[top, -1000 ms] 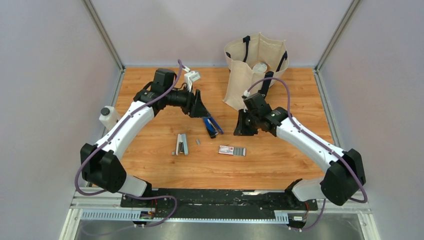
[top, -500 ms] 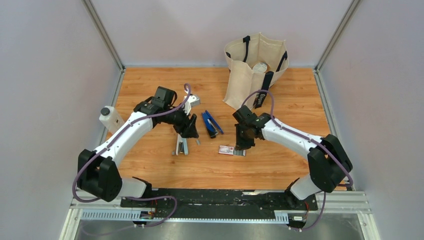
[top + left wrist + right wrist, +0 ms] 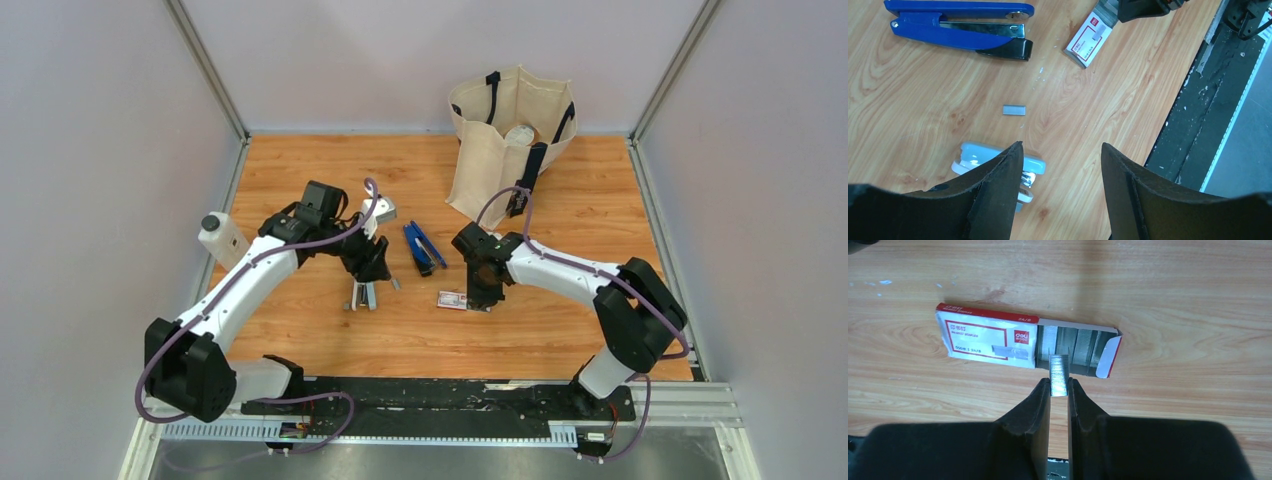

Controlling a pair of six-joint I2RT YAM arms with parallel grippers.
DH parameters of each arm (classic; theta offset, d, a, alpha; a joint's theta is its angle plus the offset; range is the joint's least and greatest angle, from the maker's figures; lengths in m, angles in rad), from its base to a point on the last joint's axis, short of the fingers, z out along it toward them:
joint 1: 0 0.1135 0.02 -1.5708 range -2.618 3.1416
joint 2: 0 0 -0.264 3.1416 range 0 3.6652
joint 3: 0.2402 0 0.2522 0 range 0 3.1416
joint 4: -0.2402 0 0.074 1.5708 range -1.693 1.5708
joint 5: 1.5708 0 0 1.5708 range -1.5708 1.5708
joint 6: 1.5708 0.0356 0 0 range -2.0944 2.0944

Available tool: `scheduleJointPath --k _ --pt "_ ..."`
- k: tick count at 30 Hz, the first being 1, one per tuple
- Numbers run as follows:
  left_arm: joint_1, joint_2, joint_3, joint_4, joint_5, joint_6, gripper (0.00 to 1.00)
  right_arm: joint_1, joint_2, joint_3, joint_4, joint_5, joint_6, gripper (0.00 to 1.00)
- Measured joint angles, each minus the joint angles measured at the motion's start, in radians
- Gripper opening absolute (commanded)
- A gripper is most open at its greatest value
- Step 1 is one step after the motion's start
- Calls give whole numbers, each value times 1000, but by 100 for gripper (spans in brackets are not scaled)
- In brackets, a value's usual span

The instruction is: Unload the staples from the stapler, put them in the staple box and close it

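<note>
Right end effector [image 3: 1059,386] is pinched on a short silver strip of staples [image 3: 1058,369], whose free end sits over the open tray end of the red-and-white cardboard staple box [image 3: 985,340]. My read: the strip is bound for the box, hence the low position there. Dark blue oblong plastic stapler [image 3: 955,27] lies on the wooden tabletop [image 3: 923,90] between the two arms, top arm swung apart from its metal channel. Left end effector [image 3: 1060,150] is spread wide and empty, well above the pale grey-blue stapler-like object [image 3: 973,152], one finger covering part of it. Small loose grey staple strip [image 3: 1014,109] lies between the two staplers. Cannot tell whether the channel holds any staples. In the top view the right wrist hides the box's open end.
</note>
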Motion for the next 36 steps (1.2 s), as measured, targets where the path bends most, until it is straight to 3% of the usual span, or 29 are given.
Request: scheduleJointPath --k 7,36 --pt "-1 -16 -5 -2 -3 9 66 14 32 1 0 42 34 14" --pt "-67 -30 -23 -10 -70 45 66 23 92 45 -2 59 49 15"
